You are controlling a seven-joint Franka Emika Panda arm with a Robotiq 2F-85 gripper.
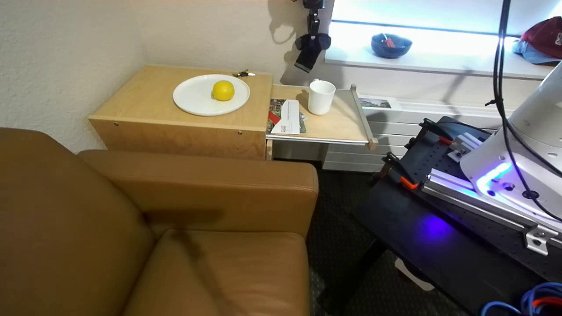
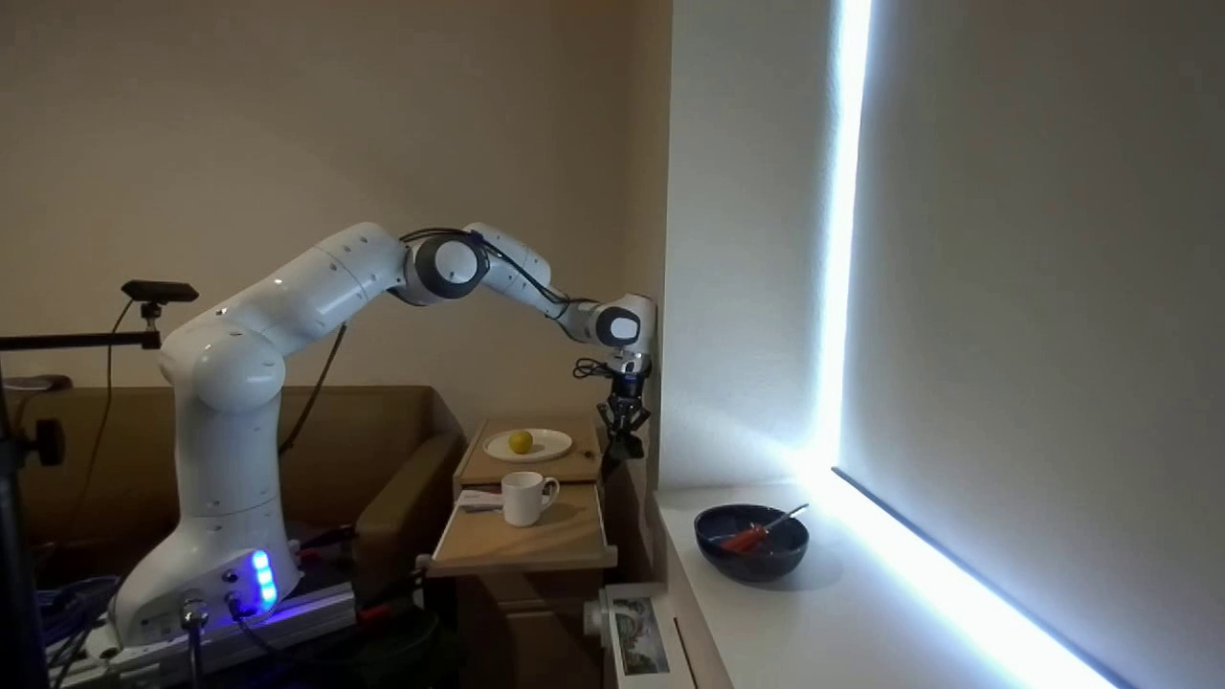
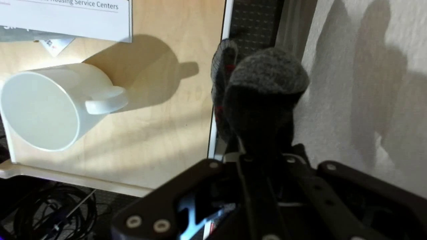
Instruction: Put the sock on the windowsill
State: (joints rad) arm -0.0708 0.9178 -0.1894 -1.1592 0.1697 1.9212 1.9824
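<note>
A dark sock with grey ends (image 1: 308,57) hangs from my gripper (image 1: 313,38) in an exterior view, beside the wall just left of the windowsill (image 1: 439,56). The sock also shows in an exterior view (image 2: 624,450), under the gripper (image 2: 625,421) and in front of the corner wall. In the wrist view the sock (image 3: 268,75), grey with red marks, sticks out beyond the gripper (image 3: 260,155), whose fingers are shut on it. The fingertips are dark and partly hidden by the sock. The windowsill (image 2: 775,632) is bright white, with the sock apart from it.
A dark bowl (image 1: 390,46) with a red-handled tool stands on the windowsill. A cap (image 1: 542,41) lies farther right. A white mug (image 1: 321,97) and papers (image 1: 290,117) are on the pull-out shelf below. A plate (image 1: 189,96) holds a yellow fruit (image 1: 223,90). The wall (image 3: 367,100) is close.
</note>
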